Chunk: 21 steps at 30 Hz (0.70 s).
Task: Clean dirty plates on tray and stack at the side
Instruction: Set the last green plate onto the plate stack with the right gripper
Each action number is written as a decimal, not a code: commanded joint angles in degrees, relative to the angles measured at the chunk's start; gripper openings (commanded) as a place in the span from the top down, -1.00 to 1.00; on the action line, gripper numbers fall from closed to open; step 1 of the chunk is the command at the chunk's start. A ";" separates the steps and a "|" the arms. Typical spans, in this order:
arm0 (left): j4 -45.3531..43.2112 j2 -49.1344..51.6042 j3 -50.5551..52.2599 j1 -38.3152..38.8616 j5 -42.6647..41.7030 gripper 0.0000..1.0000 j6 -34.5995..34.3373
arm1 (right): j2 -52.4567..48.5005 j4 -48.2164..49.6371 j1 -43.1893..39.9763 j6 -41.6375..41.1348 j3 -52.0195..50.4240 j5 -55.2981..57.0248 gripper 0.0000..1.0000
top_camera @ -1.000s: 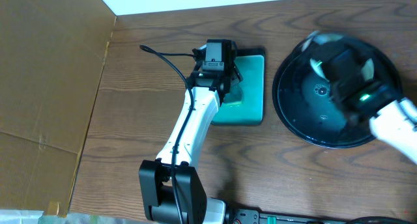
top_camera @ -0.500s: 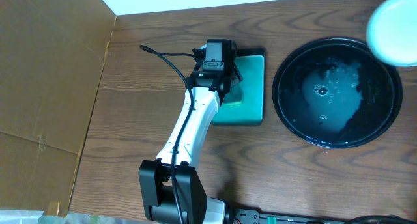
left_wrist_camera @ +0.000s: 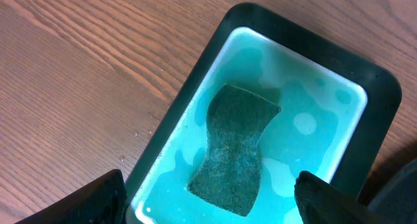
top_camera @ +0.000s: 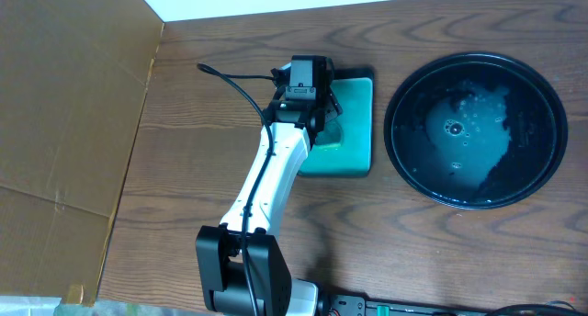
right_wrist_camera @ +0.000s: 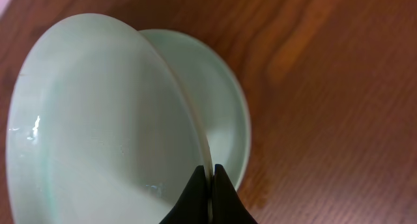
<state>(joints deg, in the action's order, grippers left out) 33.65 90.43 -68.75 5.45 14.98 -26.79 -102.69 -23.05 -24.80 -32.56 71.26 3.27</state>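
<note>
Firmly the right gripper pinches the tilted plate by its rim, a second plate just beyond.

We can read no words, numbers or brands in any view. The tray, the plate in the right gripper and the dish under the left gripper bear no legible marks.
</note>
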 commanded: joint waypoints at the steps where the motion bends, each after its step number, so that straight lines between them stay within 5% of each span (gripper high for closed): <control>1: 0.17 0.17 0.26 -0.02 0.72 -0.68 0.13 | 0.13 1.01 0.04 -3.65 0.22 7.89 0.97; 8: 0.20 0.17 0.26 -0.02 0.72 -0.68 0.13 | 0.13 1.05 -0.72 -3.65 0.22 8.94 0.96; 15: 0.20 0.17 0.26 -0.02 0.72 -0.68 0.13 | 0.02 2.36 -0.61 -0.50 0.22 4.50 0.22; 18: 0.17 0.17 0.26 -0.02 0.72 -0.68 0.13 | 0.11 2.49 -0.59 3.67 0.22 -0.07 -0.31; 21: 0.17 0.17 0.26 -0.02 0.72 -0.68 0.13 | 1.20 0.70 -0.52 6.08 0.22 -4.55 -0.53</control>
<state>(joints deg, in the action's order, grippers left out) 33.65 90.43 -68.75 5.45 14.98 -26.79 -102.83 -21.50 -25.06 -30.35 71.24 4.03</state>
